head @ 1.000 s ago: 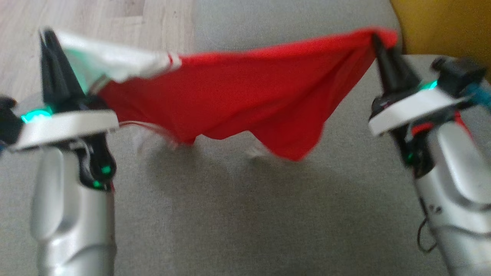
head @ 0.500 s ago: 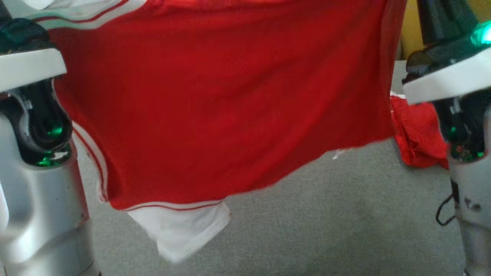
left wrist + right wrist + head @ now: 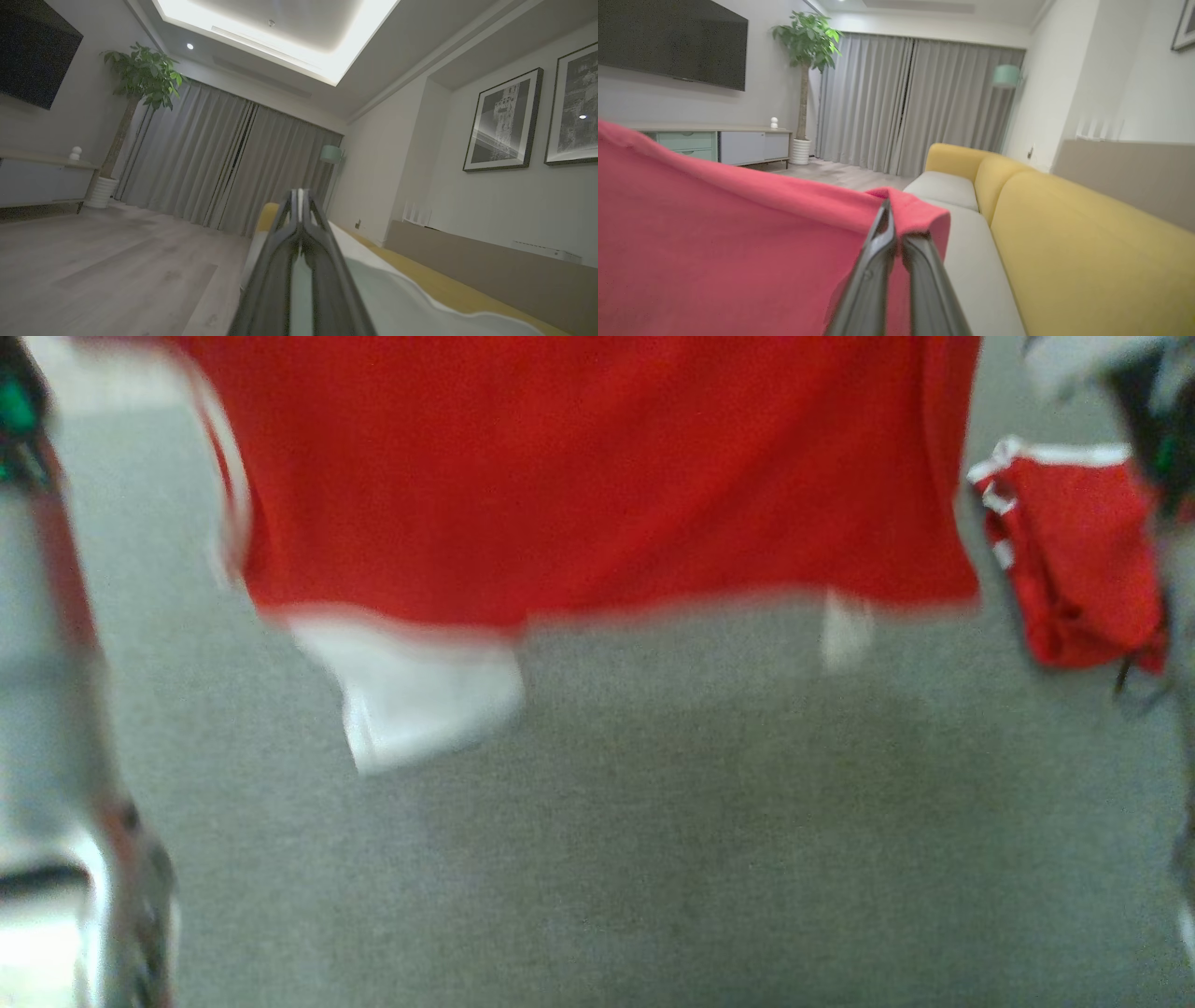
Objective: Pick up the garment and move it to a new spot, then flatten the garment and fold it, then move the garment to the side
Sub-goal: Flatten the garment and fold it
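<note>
The garment is a red shirt with a white sleeve. It hangs spread out above the grey seat cushion, with its top edge beyond the top of the head view. In the right wrist view my right gripper is shut on a folded red corner of the garment. In the left wrist view my left gripper has its fingers pressed together, and white cloth of the garment spreads out from under them. My left forearm is blurred at the left edge.
A second red garment with white trim lies crumpled on the cushion at the right. The yellow sofa back runs along the right side. Wooden floor, a low cabinet and a potted plant lie beyond.
Both arms have lifted the garment. It sagged low between the grippers before and now hangs as a sheet. The grippers have gone out of the top of the head view, which has also shifted.
</note>
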Robot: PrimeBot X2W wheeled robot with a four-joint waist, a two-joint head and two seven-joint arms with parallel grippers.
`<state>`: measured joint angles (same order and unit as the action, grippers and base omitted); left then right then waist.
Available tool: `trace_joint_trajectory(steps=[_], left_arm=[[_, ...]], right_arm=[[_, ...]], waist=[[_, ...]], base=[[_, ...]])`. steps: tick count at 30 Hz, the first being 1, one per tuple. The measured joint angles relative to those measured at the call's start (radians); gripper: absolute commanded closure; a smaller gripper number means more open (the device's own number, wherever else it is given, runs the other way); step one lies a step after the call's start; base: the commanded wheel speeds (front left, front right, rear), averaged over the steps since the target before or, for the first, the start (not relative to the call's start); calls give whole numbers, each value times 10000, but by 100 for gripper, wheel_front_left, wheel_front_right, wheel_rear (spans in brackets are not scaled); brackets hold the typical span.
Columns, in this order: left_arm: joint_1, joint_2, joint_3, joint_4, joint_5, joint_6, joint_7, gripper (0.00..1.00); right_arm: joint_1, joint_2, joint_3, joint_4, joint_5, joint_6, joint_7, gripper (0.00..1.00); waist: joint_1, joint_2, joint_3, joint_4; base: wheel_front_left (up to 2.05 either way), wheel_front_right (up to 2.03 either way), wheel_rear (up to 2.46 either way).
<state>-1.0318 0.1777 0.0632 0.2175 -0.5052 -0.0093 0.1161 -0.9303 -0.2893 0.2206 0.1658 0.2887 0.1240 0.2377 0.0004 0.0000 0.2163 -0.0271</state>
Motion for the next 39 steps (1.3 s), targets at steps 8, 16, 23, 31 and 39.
trace_joint_trajectory(steps=[8,16,23,31,39], left_arm=[[-4400,167,21,3348,314,-280,-2034,100],[-4964,-111,-487,5703,412,-986,-3400,100],[-2839,-372,-1241,6447,121,-1156,-3655,100],[1051,-36,-2660,5672,-606,-1218,-3682,100],[4106,497,-3758,4711,-1112,-1231,-3634,100]], right_arm=[[-4743,307,-311,4169,-1024,0,-2959,100],[-5341,788,-414,7156,-1540,0,-4713,100],[-3427,763,706,8725,-1229,0,-4853,100],[-895,587,3189,9317,531,0,-3902,100],[980,-667,5480,7785,2884,0,-2380,100]], waist=[[2,0,1783,-40],[-4,0,2510,413],[-4,0,2297,750],[-5,0,1365,945],[-8,1,66,1078]], base=[[0,0,0],[0,0,0],[0,0,0],[0,0,0],[0,0,0]])
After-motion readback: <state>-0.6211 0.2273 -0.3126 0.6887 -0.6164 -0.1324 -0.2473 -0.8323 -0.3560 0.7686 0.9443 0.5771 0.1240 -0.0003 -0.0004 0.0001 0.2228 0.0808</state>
